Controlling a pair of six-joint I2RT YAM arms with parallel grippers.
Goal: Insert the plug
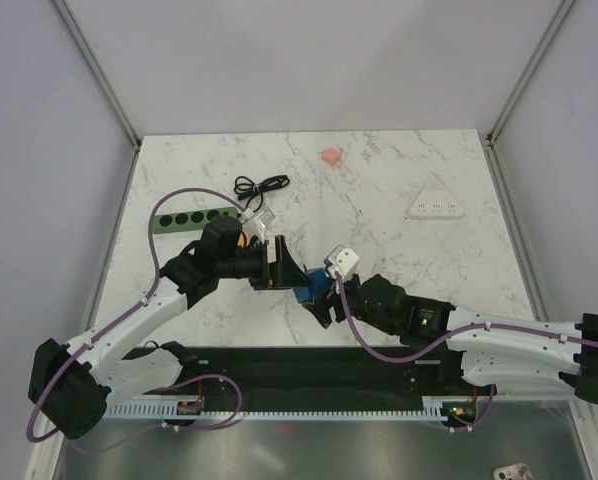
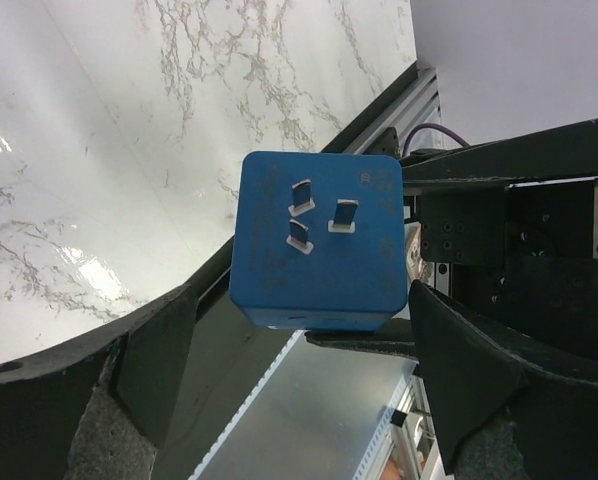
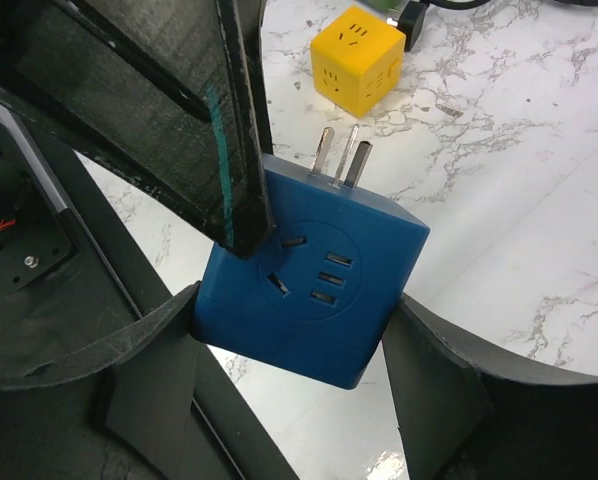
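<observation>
The plug [image 1: 304, 292] is a blue cube held above the table's near middle. My right gripper [image 1: 319, 300] is shut on it, a finger on each side of the cube [image 3: 319, 290], whose socket face is turned toward the right wrist camera. Its three metal prongs [image 2: 314, 215] face the left wrist camera. My left gripper [image 1: 279, 268] stands open right in front of the plug [image 2: 314, 240], its fingers spread wider than the cube. One left finger [image 3: 234, 150] lies against the cube's upper left corner. The green power strip [image 1: 194, 216] lies flat at the back left.
A yellow socket cube [image 3: 356, 58] sits on the marble beside the left arm. A coiled black cable [image 1: 259, 186] lies behind the green strip. A white triangular power strip [image 1: 436, 203] is at the back right, a small orange object [image 1: 329, 157] at the far middle.
</observation>
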